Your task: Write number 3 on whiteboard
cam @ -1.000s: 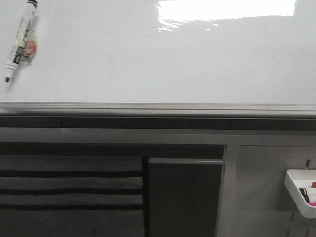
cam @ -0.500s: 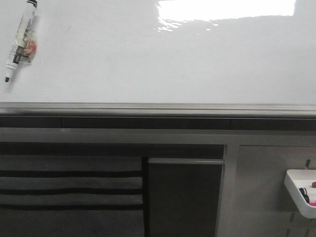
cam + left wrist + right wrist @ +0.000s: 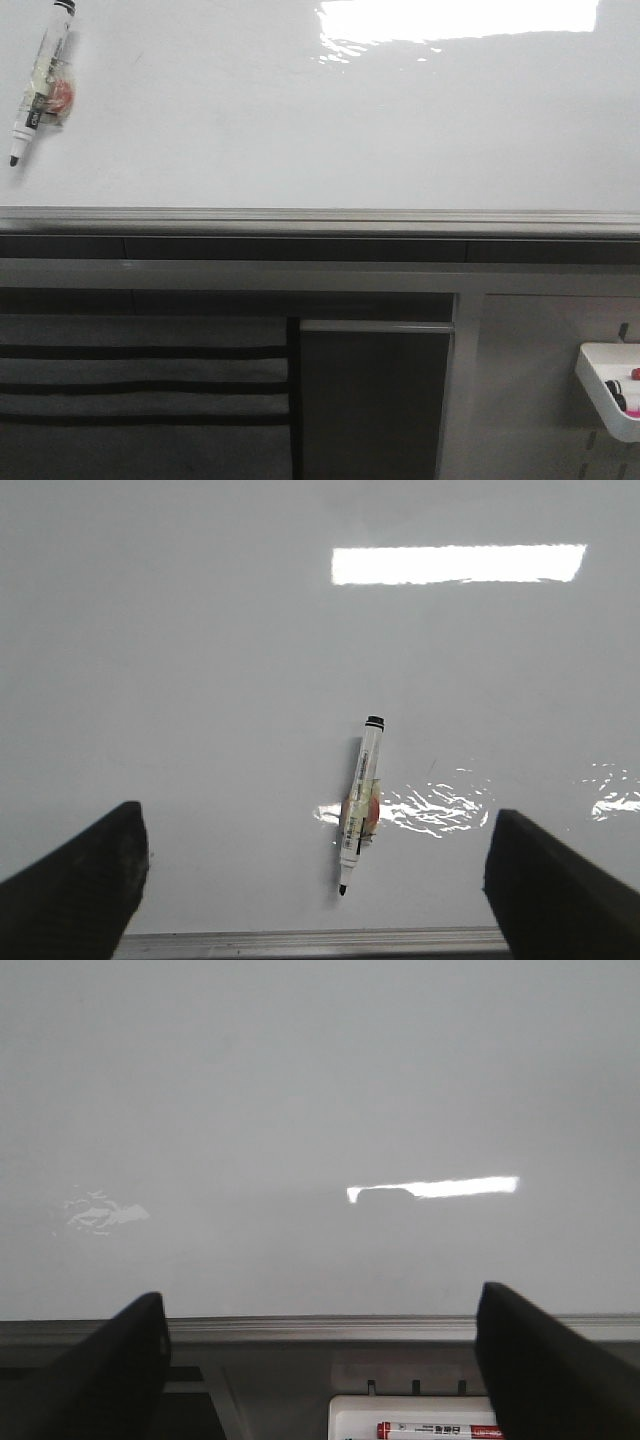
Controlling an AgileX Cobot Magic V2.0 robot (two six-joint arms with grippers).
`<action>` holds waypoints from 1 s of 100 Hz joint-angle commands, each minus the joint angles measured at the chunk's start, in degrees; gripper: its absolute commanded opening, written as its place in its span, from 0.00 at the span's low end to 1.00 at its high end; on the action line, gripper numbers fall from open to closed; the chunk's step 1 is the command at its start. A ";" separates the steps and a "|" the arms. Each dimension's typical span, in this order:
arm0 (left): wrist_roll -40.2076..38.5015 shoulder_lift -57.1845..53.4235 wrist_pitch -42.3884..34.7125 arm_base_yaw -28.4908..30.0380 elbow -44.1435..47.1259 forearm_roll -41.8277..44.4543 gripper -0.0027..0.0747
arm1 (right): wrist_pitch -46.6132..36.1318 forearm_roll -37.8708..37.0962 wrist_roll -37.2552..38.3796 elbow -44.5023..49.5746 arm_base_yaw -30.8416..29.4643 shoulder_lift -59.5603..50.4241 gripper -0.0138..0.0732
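Observation:
The whiteboard [image 3: 320,120] is glossy white with bright glare and a grey rail [image 3: 320,220] along its lower edge. No number 3 shows on it. A white marker [image 3: 40,85] with a black tip pointing down sits on the board at its upper left. In the left wrist view the marker [image 3: 358,810] lies on the whiteboard [image 3: 200,660] between the wide-open fingers of my left gripper [image 3: 313,820], which is empty and back from it. My right gripper [image 3: 318,1295] is open and empty, facing the whiteboard [image 3: 320,1110] and its rail [image 3: 320,1328]. Neither gripper shows in the front view.
Below the rail are grey cabinet panels [image 3: 370,400] and dark slats [image 3: 140,385]. A white tray [image 3: 610,385] with markers hangs at the lower right. It also shows in the right wrist view [image 3: 350,1415], holding a red marker [image 3: 440,1430].

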 commanded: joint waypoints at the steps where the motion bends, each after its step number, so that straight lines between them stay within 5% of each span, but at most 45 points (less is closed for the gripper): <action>1: 1.75 2.67 -2.70 0.00 -1.99 -1.07 0.85 | -4.64 -0.06 -0.48 -1.58 -0.38 1.08 0.81; 16: 8.25 10.25 1.80 0.00 -4.23 -1.07 0.85 | -4.75 0.06 -0.48 -1.58 -0.38 1.08 0.81; 52: 9.87 32.33 3.38 -0.43 -9.61 -3.57 0.85 | -4.75 0.67 -0.48 -1.58 -0.38 1.08 0.81; 100: 14.71 56.00 -10.67 -9.20 -16.40 -3.24 0.83 | -4.52 0.67 -0.48 -1.58 -0.38 1.08 0.81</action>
